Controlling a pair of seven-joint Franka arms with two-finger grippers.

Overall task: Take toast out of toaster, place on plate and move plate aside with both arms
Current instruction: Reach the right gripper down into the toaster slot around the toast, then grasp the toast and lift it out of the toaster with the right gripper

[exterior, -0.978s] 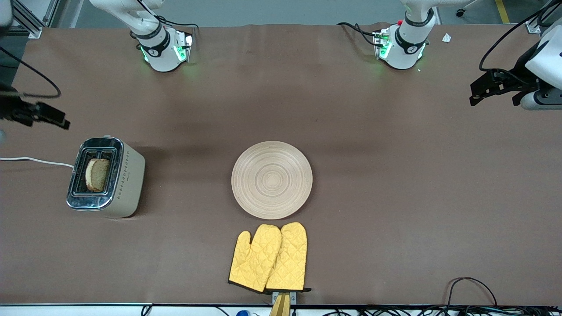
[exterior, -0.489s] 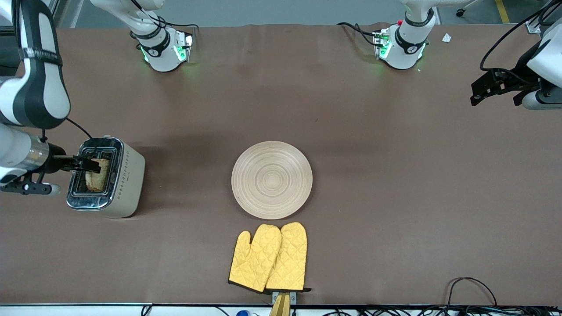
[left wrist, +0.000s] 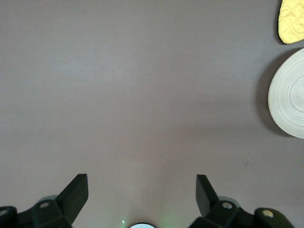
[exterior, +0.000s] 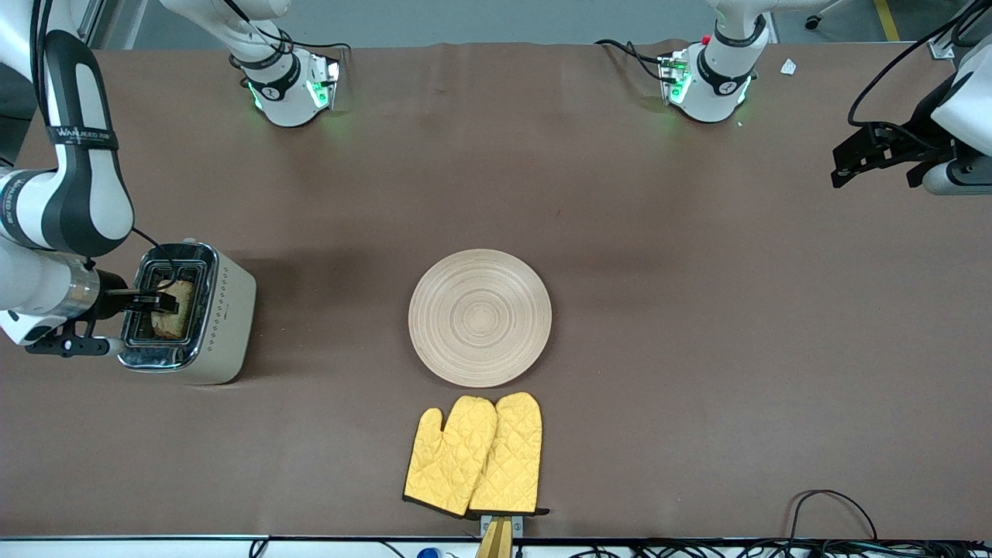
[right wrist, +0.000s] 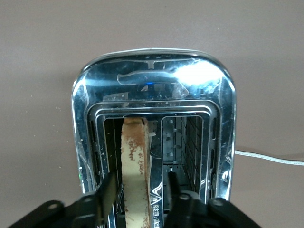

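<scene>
The toast (exterior: 172,322) stands upright in one slot of the toaster (exterior: 229,310) at the right arm's end of the table. My right gripper (exterior: 163,301) is over the toaster, half open and closing, with one finger on each side of the toast. In the right wrist view the toast (right wrist: 134,152) rises between the fingers of my right gripper (right wrist: 140,187), which do not press on it. The plate (exterior: 480,318) lies empty at the table's middle. My left gripper (exterior: 852,159) waits open in the air over the left arm's end of the table; it is empty in its wrist view (left wrist: 141,190).
A pair of yellow oven mitts (exterior: 474,456) lies nearer to the front camera than the plate. The toaster's white cord (exterior: 62,284) runs off the table's end. The left wrist view shows the plate's edge (left wrist: 289,95) and a mitt tip (left wrist: 292,19).
My right arm has swung in from the table's end and brought its gripper down over the toaster, around the toast. The left gripper has barely moved.
</scene>
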